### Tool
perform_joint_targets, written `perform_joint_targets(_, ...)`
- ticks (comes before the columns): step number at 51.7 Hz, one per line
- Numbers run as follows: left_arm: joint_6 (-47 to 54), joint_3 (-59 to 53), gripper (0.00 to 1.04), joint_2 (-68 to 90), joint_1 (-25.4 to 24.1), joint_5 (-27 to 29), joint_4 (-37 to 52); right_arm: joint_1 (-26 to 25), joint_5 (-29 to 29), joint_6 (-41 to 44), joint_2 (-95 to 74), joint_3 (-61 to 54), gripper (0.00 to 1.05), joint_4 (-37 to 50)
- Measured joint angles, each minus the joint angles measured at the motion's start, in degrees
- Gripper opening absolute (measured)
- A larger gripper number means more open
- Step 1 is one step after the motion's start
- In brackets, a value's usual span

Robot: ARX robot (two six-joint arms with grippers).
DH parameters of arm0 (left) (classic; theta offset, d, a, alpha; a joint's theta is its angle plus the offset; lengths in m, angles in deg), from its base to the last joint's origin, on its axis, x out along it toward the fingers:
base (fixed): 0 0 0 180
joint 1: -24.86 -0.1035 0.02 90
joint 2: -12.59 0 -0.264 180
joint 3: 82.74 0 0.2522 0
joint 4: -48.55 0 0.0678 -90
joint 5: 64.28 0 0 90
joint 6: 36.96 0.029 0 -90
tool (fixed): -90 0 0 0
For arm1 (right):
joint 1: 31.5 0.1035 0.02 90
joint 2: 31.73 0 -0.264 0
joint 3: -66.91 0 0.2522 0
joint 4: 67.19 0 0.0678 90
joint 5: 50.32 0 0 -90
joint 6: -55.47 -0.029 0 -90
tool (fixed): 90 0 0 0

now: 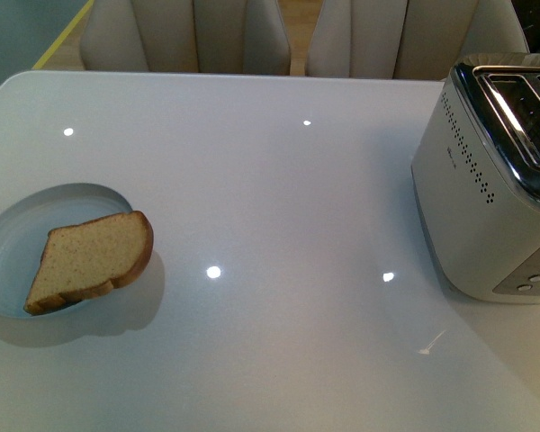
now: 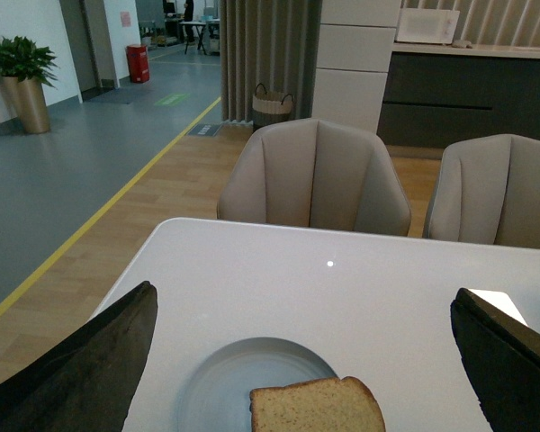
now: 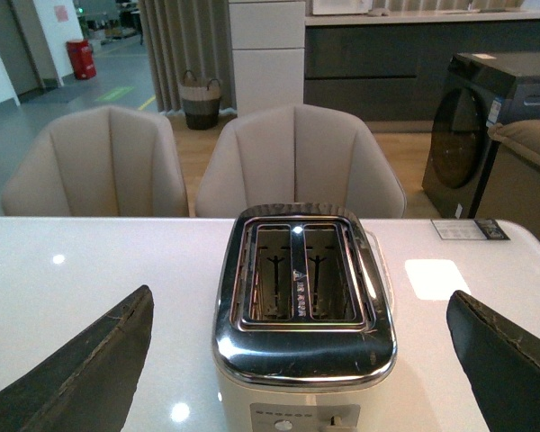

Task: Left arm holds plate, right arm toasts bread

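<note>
Front view, bread (image 1: pixel 94 256): lies on the plate (image 1: pixel 9 243) at the table's (image 1: pixel 279 180) left, crust overhanging the rim toward the toaster (image 1: pixel 486 207), well apart; no arm shows.
Left wrist view, left gripper (image 2: pixel 301 306): jaws spread wide, empty, near the plate; best to pinch bare rim, clear of the slice.
Right wrist view, right gripper (image 3: pixel 299 306): jaws apart, empty, facing the toaster's empty slots; likely best to take the slice by its overhanging edge.
</note>
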Motion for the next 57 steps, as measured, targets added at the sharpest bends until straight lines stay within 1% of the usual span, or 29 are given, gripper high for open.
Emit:
perform_joint_targets(36, 0.0, 0.0, 0.97, 0.0, 0.0, 0.0, 0.0, 0.0, 0.0, 0.0, 0.0, 0.0, 0.96, 0.0)
perform_joint_targets(37, -1.01, 0.42, 0.97, 0.57, 0.02, -0.11, -1.55, 0.0, 0.0, 0.0, 0.0, 0.0, 0.96, 0.0)
perform_joint_targets(39, -4.83, 2.99, 0.97, 4.17, 0.74, 0.44, -8.92, 0.0, 0.0, 0.0, -0.02, 0.0, 0.96, 0.0)
perform_joint_targets(42, -7.78, 3.91, 0.97, 7.82, 2.36, 1.07, -11.1, 0.0, 0.0, 0.0, 0.0, 0.0, 0.96, 0.0)
perform_joint_targets(44, -9.03, 4.48, 0.97, 9.97, 3.52, 1.09, -9.94, 0.0, 0.0, 0.0, -0.02, 0.0, 0.96, 0.0)
perform_joint_targets(48, -9.33, 5.57, 0.97, 14.58, 3.34, -0.33, -5.27, 0.0, 0.0, 0.0, 0.0, 0.0, 0.96, 0.0)
perform_joint_targets(52, -8.9, 5.79, 0.97, 21.07, 0.63, -4.42, 1.18, 0.0, 0.0, 0.0, 0.0, 0.0, 0.96, 0.0)
perform_joint_targets(57, -7.72, 5.79, 0.97, 30.51, -4.07, -9.27, 9.92, 0.0, 0.0, 0.0, 0.0, 0.0, 0.96, 0.0)
